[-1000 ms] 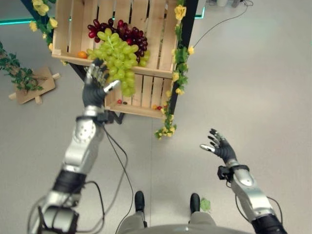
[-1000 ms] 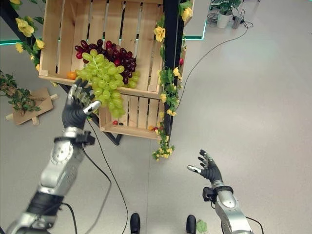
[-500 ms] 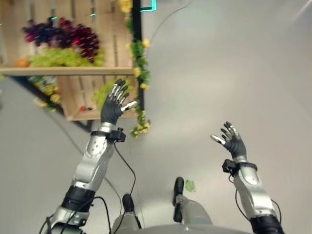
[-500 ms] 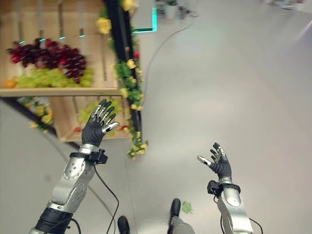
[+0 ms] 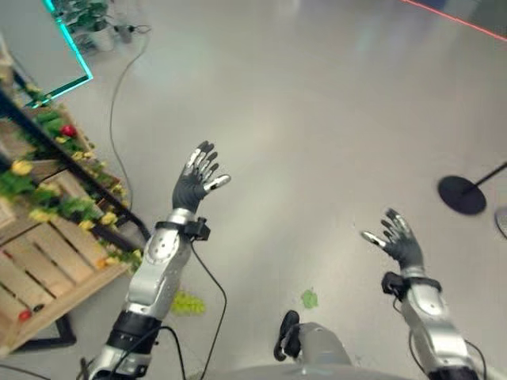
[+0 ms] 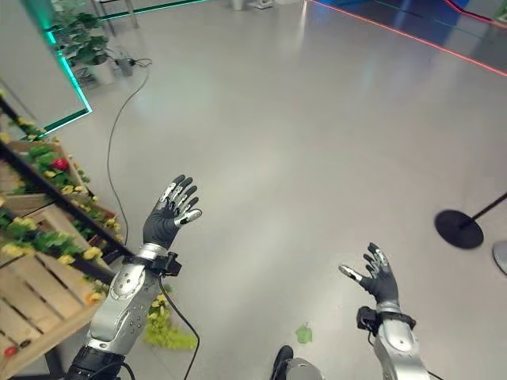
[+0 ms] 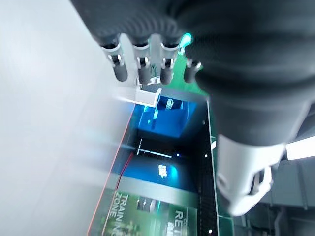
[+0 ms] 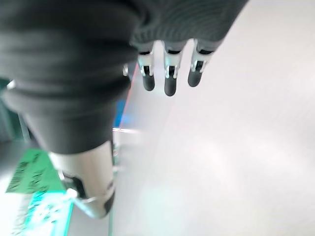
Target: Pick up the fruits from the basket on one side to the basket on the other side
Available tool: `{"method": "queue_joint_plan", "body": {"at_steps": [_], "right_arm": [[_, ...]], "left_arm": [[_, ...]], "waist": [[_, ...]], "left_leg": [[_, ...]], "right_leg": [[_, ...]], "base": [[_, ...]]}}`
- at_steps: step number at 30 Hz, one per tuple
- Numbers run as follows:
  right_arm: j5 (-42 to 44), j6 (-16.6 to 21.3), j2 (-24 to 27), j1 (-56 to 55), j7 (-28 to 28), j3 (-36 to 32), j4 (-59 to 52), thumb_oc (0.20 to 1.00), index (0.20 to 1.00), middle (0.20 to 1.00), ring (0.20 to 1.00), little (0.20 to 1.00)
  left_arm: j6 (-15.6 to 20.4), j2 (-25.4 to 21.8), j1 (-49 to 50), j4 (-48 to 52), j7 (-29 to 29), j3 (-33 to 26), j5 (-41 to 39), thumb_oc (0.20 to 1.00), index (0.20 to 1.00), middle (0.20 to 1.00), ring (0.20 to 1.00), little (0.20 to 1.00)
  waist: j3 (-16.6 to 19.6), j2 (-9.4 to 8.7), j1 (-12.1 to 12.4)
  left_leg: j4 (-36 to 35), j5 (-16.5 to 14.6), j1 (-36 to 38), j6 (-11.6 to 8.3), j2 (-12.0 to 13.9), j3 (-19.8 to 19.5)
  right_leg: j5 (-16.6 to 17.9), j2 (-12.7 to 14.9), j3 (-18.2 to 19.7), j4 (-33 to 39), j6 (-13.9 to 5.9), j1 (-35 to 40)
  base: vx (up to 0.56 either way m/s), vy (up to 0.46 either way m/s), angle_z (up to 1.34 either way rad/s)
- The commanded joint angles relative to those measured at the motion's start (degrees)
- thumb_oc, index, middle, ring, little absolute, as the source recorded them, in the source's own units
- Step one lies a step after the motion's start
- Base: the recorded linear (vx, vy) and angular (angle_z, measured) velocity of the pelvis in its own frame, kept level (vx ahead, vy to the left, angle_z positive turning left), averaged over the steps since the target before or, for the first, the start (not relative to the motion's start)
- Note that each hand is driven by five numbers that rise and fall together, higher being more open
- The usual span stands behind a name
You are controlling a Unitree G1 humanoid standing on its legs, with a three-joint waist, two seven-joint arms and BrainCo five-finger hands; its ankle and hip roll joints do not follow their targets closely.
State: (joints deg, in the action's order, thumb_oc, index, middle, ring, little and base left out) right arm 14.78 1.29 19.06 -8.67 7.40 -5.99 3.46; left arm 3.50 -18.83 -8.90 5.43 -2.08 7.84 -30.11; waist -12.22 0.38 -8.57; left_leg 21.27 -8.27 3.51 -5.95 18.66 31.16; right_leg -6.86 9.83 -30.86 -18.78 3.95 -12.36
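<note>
A bunch of green grapes (image 6: 168, 334) lies on the grey floor (image 6: 301, 142), just beside the lower corner of the wooden crate (image 6: 36, 301) and under the left forearm. It's well below and behind the left hand (image 6: 165, 221), not touching it. A single loose green bit (image 5: 309, 298) sits on the floor further right, between the two arms.

Left hand is raised, palm empty, fingers straight and spread apart, thumb out to the side. Right hand (image 6: 378, 275) is lower, over bare floor, also empty, fingers relaxed and splayed. Both wrist views confirm straight fingers with nothing between them.

The crate sits at the far left on a black frame (image 5: 71, 162) wrapped in leaves and yellow flowers (image 5: 47, 207). Small red fruit (image 5: 24, 314) rests on the crate slats near its low edge, another red one (image 6: 60, 164) up among the leaves.

A round black stand base (image 5: 462, 194) is on the floor at the far right, well apart from the right hand.
</note>
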Motion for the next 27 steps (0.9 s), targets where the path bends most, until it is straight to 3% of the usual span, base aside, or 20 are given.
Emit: {"method": "queue_joint_plan", "body": {"at_steps": [1, 3, 7, 12, 13, 15, 16, 23, 27], "right_arm": [[0.82, 2.86, 0.90, 3.52, -0.33, -1.58, -4.53, 1.000, 1.000, 1.000, 1.000, 1.000], [1.30, 2.91, 1.24, 3.67, -0.79, -1.21, -4.52, 1.000, 1.000, 1.000, 1.000, 1.000], [1.36, 2.87, 2.44, 3.25, -1.78, -1.09, -5.05, 1.000, 1.000, 1.000, 1.000, 1.000], [2.00, 3.02, 2.35, 2.81, -1.86, -1.46, -5.20, 1.000, 1.000, 1.000, 1.000, 1.000], [1.83, 3.03, 2.54, 3.12, -2.10, -1.10, -5.42, 1.000, 1.000, 1.000, 1.000, 1.000], [2.15, 3.22, 2.69, 3.39, -2.42, -0.79, -5.31, 1.000, 1.000, 1.000, 1.000, 1.000], [2.26, 3.14, 3.01, 3.45, -2.36, -0.42, -5.04, 1.000, 1.000, 1.000, 1.000, 1.000], [2.57, 2.85, 3.11, 2.08, -3.07, -0.56, -5.31, 1.000, 1.000, 1.000, 1.000, 1.000], [3.24, 3.02, 3.43, 2.73, -2.70, -0.22, -4.86, 1.000, 1.000, 1.000, 1.000, 1.000]], "left_arm": [[2.25, -0.58, -0.62, 4.26, 1.08, -1.08, 0.23, 1.000, 1.000, 1.000, 1.000, 1.000], [2.20, -0.51, -0.40, 3.95, 1.25, -1.18, -0.13, 1.000, 1.000, 1.000, 1.000, 1.000], [1.96, 0.52, -0.42, 2.79, 1.50, -1.14, -1.17, 1.000, 1.000, 1.000, 1.000, 1.000], [1.96, 1.11, -0.69, 1.92, 1.31, -0.93, -1.57, 1.000, 1.000, 1.000, 1.000, 1.000], [2.06, 1.35, -0.72, 1.59, 1.14, -1.32, -1.81, 1.000, 1.000, 1.000, 1.000, 1.000], [2.23, 1.37, -0.40, 1.72, 0.96, -1.78, -1.82, 1.000, 1.000, 1.000, 1.000, 1.000], [1.90, 1.69, 0.10, 1.38, 0.96, -1.92, -1.79, 1.000, 1.000, 1.000, 1.000, 1.000], [1.74, 2.59, 1.48, 0.81, 0.56, -2.81, -1.42, 1.000, 1.000, 1.000, 1.000, 1.000], [1.72, 2.79, 1.26, -0.04, -0.04, -2.37, -1.61, 1.000, 1.000, 1.000, 1.000, 1.000]], "waist": [[0.44, 0.03, -0.08], [0.23, 0.39, -0.49], [-0.27, 1.28, -0.84], [-0.62, 1.69, -1.42], [-1.15, 1.44, -1.14], [-1.31, 1.22, -1.11], [-1.66, 1.14, -0.96], [-1.51, 1.91, -1.51], [-1.10, 2.84, -2.10]], "left_leg": [[-2.36, -0.86, -4.85, -0.31, -0.95, -1.23], [-1.34, -0.80, -4.77, -0.95, -0.86, -1.87], [-0.51, 2.29, -5.23, -3.33, -0.14, -3.83], [2.58, 2.98, -5.45, -4.13, 0.11, -5.83], [5.09, 5.46, -6.20, -4.21, -0.06, -8.06], [6.91, 6.09, -6.11, -4.52, -0.45, -9.82], [8.88, 8.03, -6.17, -5.30, 0.01, -11.75], [7.93, 8.17, -5.18, -4.46, -2.27, -15.50], [7.39, 10.00, -4.79, -4.51, -3.55, -17.48]], "right_leg": [[-2.64, 6.64, 0.37, 5.42, -11.62, 10.09], [-2.71, 5.98, 1.10, 7.04, -11.11, 10.45], [-3.77, 2.71, 2.42, 9.93, -9.67, 11.85], [-5.30, 0.95, 3.51, 10.18, -8.47, 12.52], [-4.71, 0.38, 3.67, 10.56, -7.44, 12.68], [-4.86, -0.30, 4.52, 10.84, -6.88, 12.84], [-5.31, -1.83, 5.77, 11.90, -6.27, 13.85], [-6.00, -4.26, 8.61, 12.18, -5.29, 14.69], [-5.87, -4.77, 9.74, 11.80, -5.14, 13.81]], "base": [[0.01, -0.087, -0.26], [0.03, -0.112, -0.14], [0.02, -0.133, -0.21], [0.01, -0.115, -0.25], [-0.03, -0.119, -0.39], [0.02, -0.126, -0.38], [0.06, -0.131, -0.38], [0.02, -0.076, -0.39], [0.01, -0.019, -0.08]]}}
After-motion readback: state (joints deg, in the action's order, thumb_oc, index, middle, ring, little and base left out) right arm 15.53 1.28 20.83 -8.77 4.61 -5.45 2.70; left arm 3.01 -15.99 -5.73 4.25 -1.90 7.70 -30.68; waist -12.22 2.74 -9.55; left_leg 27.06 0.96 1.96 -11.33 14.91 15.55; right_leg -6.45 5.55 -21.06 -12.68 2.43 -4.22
